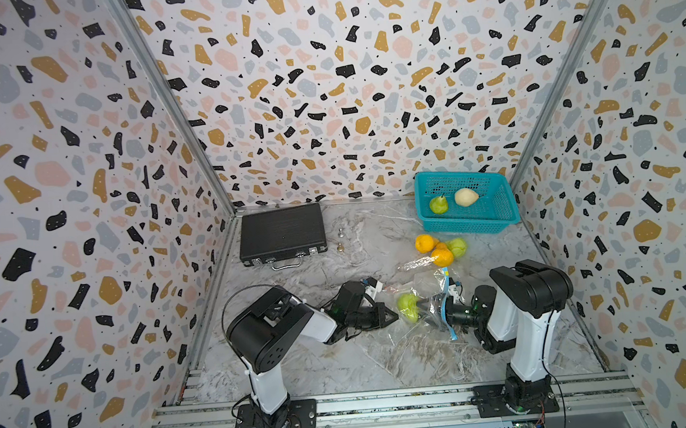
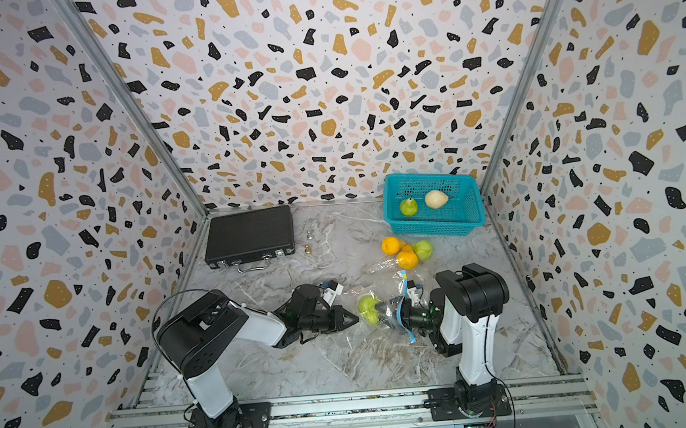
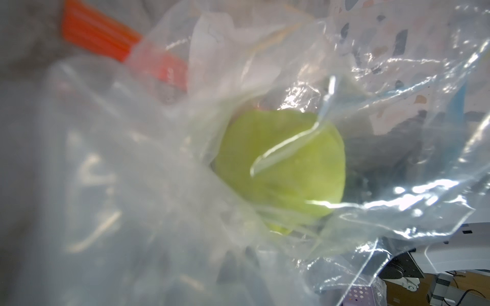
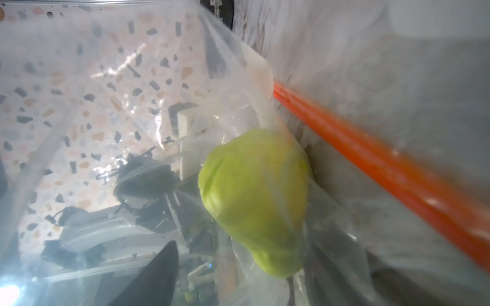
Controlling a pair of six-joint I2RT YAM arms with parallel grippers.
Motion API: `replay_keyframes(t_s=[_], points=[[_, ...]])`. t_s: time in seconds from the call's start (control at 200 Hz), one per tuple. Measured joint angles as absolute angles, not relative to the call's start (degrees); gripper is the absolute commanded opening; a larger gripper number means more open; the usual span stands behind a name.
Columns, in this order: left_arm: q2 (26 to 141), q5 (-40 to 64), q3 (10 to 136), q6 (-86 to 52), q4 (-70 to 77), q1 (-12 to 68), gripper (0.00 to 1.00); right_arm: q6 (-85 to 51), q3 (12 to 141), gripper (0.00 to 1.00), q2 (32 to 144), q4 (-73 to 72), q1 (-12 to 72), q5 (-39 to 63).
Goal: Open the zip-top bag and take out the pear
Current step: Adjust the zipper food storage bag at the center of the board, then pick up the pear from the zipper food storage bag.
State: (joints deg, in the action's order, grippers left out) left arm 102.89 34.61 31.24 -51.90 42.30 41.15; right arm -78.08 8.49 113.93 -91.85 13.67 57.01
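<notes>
A: Right, starting at the bottom edge in both top views: a metal rail carries the two arm bases, and above it spreads a grey marble tabletop. Terrazzo-print walls box it in on three sides.

B: And the containers?

A: Lower middle of the frame, a clear zip-top bag lies crumpled on the marble, its blue zip strip on the right arm's side. The pear is inside it, yellow-green, with film over it in both wrist views.

B: Grippers?

A: The left gripper is pinched to a point, just left of the pear at the bag's closed end; whether it has film nipped, I can't tell. The right gripper is in through the bag's mouth, tips at the pear, but the plastic hides how wide its jaws stand and whether they have the fruit.

B: Further up?

A: A cluster of oranges and a green fruit huddle right of centre, touching. A shut black case sits left of centre by the back wall. A teal basket to its right holds a stemmed green fruit and a pale fruit, slightly apart.
</notes>
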Motion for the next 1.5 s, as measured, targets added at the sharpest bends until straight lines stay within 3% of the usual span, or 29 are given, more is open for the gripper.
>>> replay_keyframes(t_s=[0.436, 1.126, 1.322, 1.502], points=[[97.8, 35.4, 27.7, -49.9, 41.9, 38.9, 0.1, -84.1, 9.5, 0.62, 113.5, -91.1, 12.8, 50.4], [110.1, 39.1, 46.0, -43.0, 30.9, 42.4, 0.1, -82.1, 14.8, 0.74, 119.6, -94.7, 12.5, 55.3], [111.8, 41.5, 45.8, -43.2, 33.5, 43.7, 0.1, -82.1, 15.1, 0.74, 119.8, -94.7, 12.5, 55.7], [104.7, 42.0, 36.4, -44.9, 36.7, 39.6, 0.19, -81.8, 14.9, 0.72, 119.8, -94.7, 12.4, 55.2]])
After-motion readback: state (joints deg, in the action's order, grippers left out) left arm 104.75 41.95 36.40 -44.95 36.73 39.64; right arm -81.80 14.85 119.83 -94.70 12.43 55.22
